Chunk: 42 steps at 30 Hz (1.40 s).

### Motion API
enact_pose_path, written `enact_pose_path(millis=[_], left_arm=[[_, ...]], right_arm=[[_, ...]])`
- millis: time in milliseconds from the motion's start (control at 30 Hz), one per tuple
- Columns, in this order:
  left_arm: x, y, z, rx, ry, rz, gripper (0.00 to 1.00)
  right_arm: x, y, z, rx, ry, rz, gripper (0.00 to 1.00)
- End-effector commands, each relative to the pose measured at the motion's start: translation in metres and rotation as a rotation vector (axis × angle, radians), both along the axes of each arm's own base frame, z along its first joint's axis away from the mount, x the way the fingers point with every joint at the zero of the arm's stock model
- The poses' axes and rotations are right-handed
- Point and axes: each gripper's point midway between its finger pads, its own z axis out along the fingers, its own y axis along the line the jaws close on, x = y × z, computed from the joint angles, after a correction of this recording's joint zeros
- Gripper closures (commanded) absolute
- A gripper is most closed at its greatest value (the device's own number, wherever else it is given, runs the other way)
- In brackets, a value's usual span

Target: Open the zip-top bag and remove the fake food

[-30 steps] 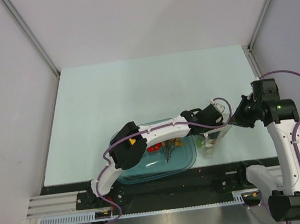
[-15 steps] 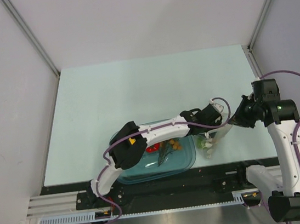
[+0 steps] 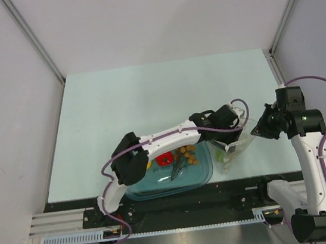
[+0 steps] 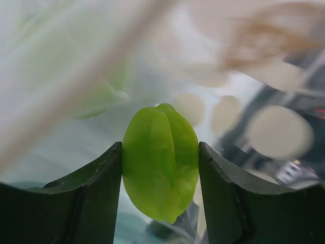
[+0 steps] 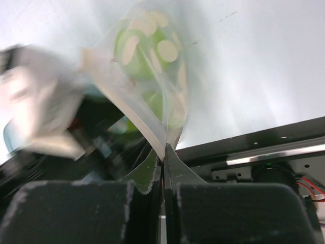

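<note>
The zip-top bag [image 3: 233, 147], clear with white dots, hangs just right of the teal tub. My right gripper [image 3: 259, 132] is shut on its edge; in the right wrist view the jaws [image 5: 163, 152] pinch the bag's seam [image 5: 147, 122], with yellow-green fruits [image 5: 143, 51] inside. My left gripper [image 3: 234, 138] is at the bag's mouth. In the left wrist view it [image 4: 160, 146] is shut on a yellow-green fruit [image 4: 160, 168], with dotted bag plastic [image 4: 279, 132] around it. A red piece [image 3: 165, 158] and orange-brown balls on stems [image 3: 185, 153] lie in the tub.
The teal translucent tub [image 3: 160, 188] stands at the table's near edge, under my left arm. The black base rail [image 3: 221, 195] runs along the near edge just below the bag. Grey walls close in the table on three sides.
My left arm has swung its elbow left and drawn its gripper up and back at the bag's mouth. The right gripper has kept its hold on the bag's edge.
</note>
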Motion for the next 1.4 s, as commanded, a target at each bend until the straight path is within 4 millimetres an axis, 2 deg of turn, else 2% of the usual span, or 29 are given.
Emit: enact_pose_path(millis=[0,167,300,533,600,667,767,900,933,1000,1033,1067,1167,1267,1367], left_arm=[[-0.014,-0.004,0.091,-0.207,0.010,-0.057,0.89],[-0.018,-0.004,0.128,-0.309,-0.001,-0.060,0.99],[-0.017,-0.011,0.158,-0.407,-0.030,-0.091,1.00],[-0.007,-0.016,0.169,-0.452,-0.055,-0.071,1.00],[-0.008,-0.026,0.185,-0.532,-0.061,-0.101,1.00],[-0.020,-0.036,0.198,-0.617,-0.055,-0.196,1.00],[-0.037,-0.042,0.201,-0.666,-0.013,-0.306,1.00],[-0.039,-0.044,0.188,-0.617,-0.021,-0.338,1.00],[-0.035,-0.046,0.196,-0.618,-0.050,-0.330,1.00],[-0.013,-0.042,0.184,-0.511,-0.079,-0.187,1.00],[-0.002,-0.046,0.195,-0.503,-0.093,-0.127,1.00],[0.010,-0.037,0.181,-0.417,-0.070,-0.010,1.00],[0.024,-0.038,0.180,-0.378,-0.058,0.102,1.00],[0.038,-0.036,0.173,-0.354,-0.068,0.217,1.00],[0.048,-0.037,0.169,-0.357,-0.080,0.289,1.00]], right_arm=[[0.002,-0.015,0.011,-0.088,-0.034,-0.018,1.00],[-0.003,-0.024,0.013,-0.133,-0.019,-0.039,1.00],[-0.006,-0.025,0.013,-0.135,-0.010,-0.048,1.00],[-0.013,-0.034,0.018,-0.178,-0.011,-0.085,1.00],[-0.017,-0.038,0.017,-0.194,0.000,-0.099,1.00],[-0.017,-0.040,0.023,-0.201,-0.016,-0.109,1.00],[-0.011,-0.036,0.040,-0.185,-0.074,-0.099,1.00],[-0.004,-0.035,0.054,-0.189,-0.114,-0.070,1.00],[-0.002,-0.035,0.054,-0.192,-0.116,-0.063,1.00],[0.001,-0.035,0.059,-0.194,-0.137,-0.059,1.00],[0.002,-0.035,0.062,-0.196,-0.148,-0.055,1.00],[0.004,-0.034,0.068,-0.194,-0.169,-0.053,1.00],[0.007,-0.026,0.074,-0.158,-0.204,-0.028,1.00],[0.009,-0.008,0.083,-0.074,-0.253,0.016,1.00],[0.009,-0.003,0.088,-0.055,-0.282,0.035,1.00]])
